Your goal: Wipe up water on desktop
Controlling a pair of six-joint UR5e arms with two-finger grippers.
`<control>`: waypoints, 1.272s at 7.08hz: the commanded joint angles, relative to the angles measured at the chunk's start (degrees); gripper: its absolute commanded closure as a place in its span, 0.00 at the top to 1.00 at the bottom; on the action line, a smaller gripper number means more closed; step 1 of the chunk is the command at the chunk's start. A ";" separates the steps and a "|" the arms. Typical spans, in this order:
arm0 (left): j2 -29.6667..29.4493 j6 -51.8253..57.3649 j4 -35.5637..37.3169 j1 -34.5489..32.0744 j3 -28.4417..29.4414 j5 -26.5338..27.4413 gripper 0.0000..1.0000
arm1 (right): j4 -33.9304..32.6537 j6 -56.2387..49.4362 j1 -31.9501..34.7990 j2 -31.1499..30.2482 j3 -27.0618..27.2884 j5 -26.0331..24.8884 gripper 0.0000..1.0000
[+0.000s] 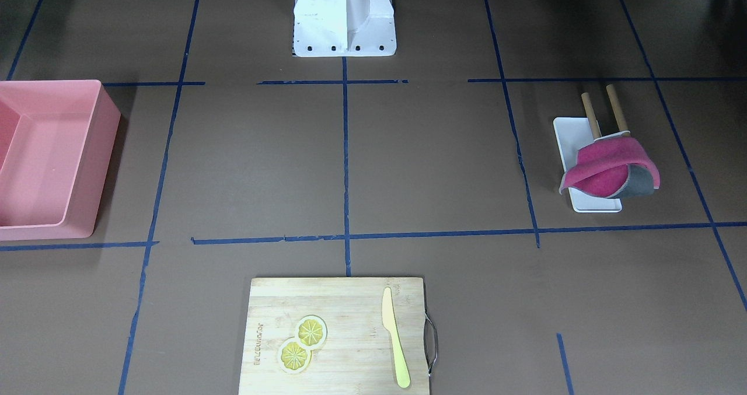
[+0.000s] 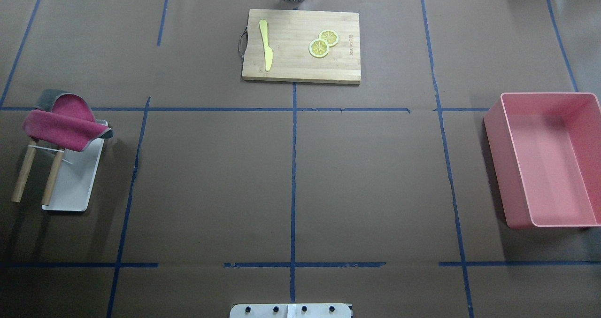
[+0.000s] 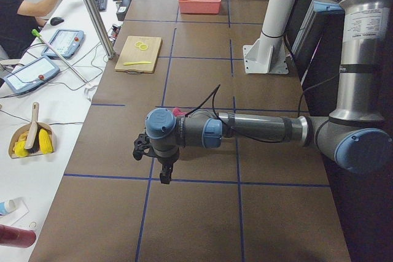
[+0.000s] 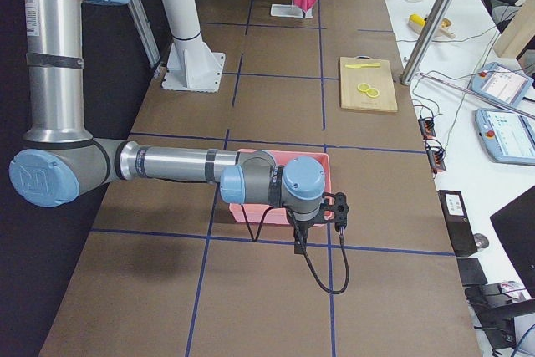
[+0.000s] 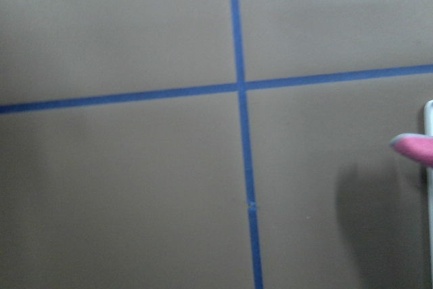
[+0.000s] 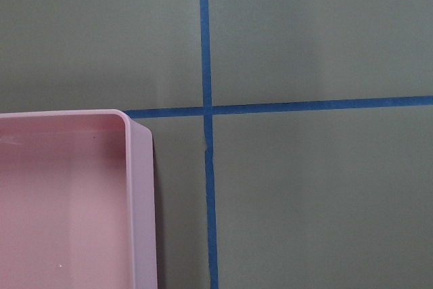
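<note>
The desktop [image 1: 432, 161] is a matte dark-brown surface with blue tape lines; it also shows in the overhead view [image 2: 211, 182]. I see no water on it. A pink and grey cloth [image 1: 607, 170] [image 2: 61, 120] hangs on a wooden rack [image 2: 23, 174] over a small white tray [image 2: 75, 186]. My left gripper [image 3: 164, 173] hovers above the desktop near the cloth, whose edge shows in the left wrist view [image 5: 413, 148]. My right gripper [image 4: 301, 240] hovers by the pink bin. I cannot tell whether either gripper is open or shut.
A pink bin [image 2: 497, 167] [image 1: 108, 150] stands on the robot's right; its corner shows in the right wrist view [image 6: 142, 201]. A bamboo cutting board [image 2: 291, 59] at the far edge carries a yellow knife [image 2: 266, 43] and lemon slices [image 2: 323, 43]. The robot's white base [image 1: 344, 27] is midway along the near edge.
</note>
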 commanded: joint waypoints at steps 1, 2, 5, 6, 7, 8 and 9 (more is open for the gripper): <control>-0.57 -11.51 -0.03 4.62 -7.53 -3.83 1.00 | 0.04 0.12 -0.03 -0.02 0.21 0.24 1.00; -0.57 -16.81 -0.12 8.39 -10.09 -3.94 1.00 | 0.04 0.04 -0.03 0.07 0.21 0.15 1.00; -1.27 -30.09 -9.58 18.25 -8.81 -3.68 1.00 | 0.12 0.12 -0.12 0.95 1.26 -0.03 1.00; -1.97 -32.14 -11.44 19.58 -7.41 -3.50 1.00 | 0.38 0.04 -0.12 -0.01 0.75 -0.03 1.00; -3.54 -32.24 -12.32 20.03 -5.57 -3.50 1.00 | 0.39 0.21 -0.12 -0.19 0.65 0.23 1.00; -5.82 -32.33 -12.33 20.38 -3.64 -3.50 1.00 | 0.47 0.21 -0.12 -0.11 0.65 0.24 1.00; -6.54 -32.25 -12.33 20.65 -2.57 -3.50 0.99 | 0.48 0.30 -0.21 0.07 0.74 0.24 1.00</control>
